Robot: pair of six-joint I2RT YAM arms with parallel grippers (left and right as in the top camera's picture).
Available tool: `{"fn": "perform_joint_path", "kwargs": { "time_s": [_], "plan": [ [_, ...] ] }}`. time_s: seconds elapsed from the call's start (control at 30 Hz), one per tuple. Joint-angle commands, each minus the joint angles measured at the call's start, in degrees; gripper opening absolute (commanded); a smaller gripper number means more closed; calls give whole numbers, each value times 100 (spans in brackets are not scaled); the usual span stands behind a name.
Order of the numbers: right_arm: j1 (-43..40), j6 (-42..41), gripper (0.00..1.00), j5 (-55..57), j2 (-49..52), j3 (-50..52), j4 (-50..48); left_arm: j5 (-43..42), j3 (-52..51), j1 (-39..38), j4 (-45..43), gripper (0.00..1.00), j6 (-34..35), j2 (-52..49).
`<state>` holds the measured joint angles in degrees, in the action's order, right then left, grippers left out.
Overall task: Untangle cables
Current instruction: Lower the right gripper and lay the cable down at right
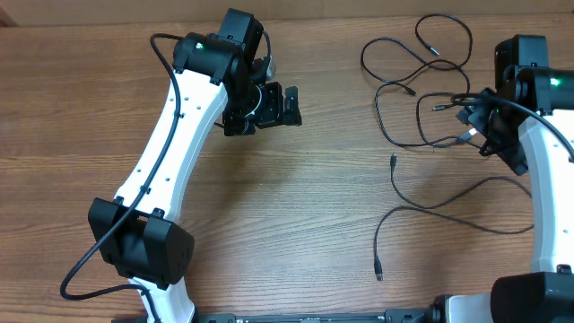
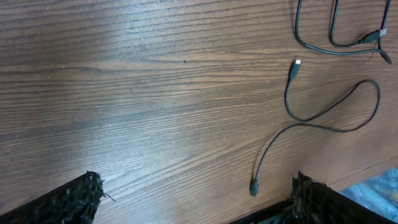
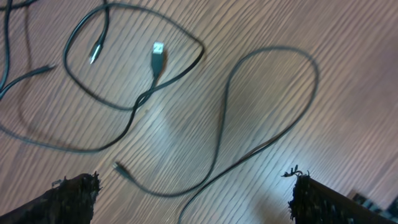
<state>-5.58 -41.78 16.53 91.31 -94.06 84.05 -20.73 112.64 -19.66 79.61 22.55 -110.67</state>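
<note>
**1 cable free, the rest still crossed**

The cables all lie on the right half of the wooden table (image 1: 296,197). 1 cable (image 1: 421,207) lies by itself below the others: it runs from a plug near the table's middle, swings out toward the right arm, then curls back to a second plug near the front edge. Nothing overlaps it except its own bend, so I judge it done or nearly so.

The tangled group (image 1: 417,145) sits at the upper right, spread into open loops, not a tight bundle. At least 3 small plug ends show among the loops. In the right wrist view, strands cross near a silver plug (image 3: 157,55), so some sorting is left. How many cords make up this group I cannot tell.

The right gripper (image 3: 191,185) hovers over these loops with its fingers spread wide and nothing between them. The left gripper (image 1: 289,105) hangs over bare wood, well apart from every cable, also spread wide and empty.

By my estimate the job is partly done: the remaining work is lifting the overlapping loops apart 1 by 1.
</note>
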Motion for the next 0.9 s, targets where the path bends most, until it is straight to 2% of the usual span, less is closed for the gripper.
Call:
{"fn": "perform_joint_path", "kwargs": {
  "time_s": [0.0, 0.23, 0.4, 0.7, 0.87],
  "plan": [
    [-17, -33, 100, -522, 98, 39, -15, 26, 70, 13, 33, 99, 4, 203],
    [-11, -13, 100, -1419, 352, 83, -186, 15, 70, 9, -59, 100, -354, 203],
    [4, 13, 100, -1478, 428, 330, -275, 17, 70, 9, -72, 100, -348, 203],
    [52, 337, 100, -1523, 428, 704, 310, 15, 70, 9, -166, 100, -319, 203],
    [442, 376, 100, -1698, 428, 1252, -9, 15, 70, 9, -203, 99, -256, 203]
  ]
}}
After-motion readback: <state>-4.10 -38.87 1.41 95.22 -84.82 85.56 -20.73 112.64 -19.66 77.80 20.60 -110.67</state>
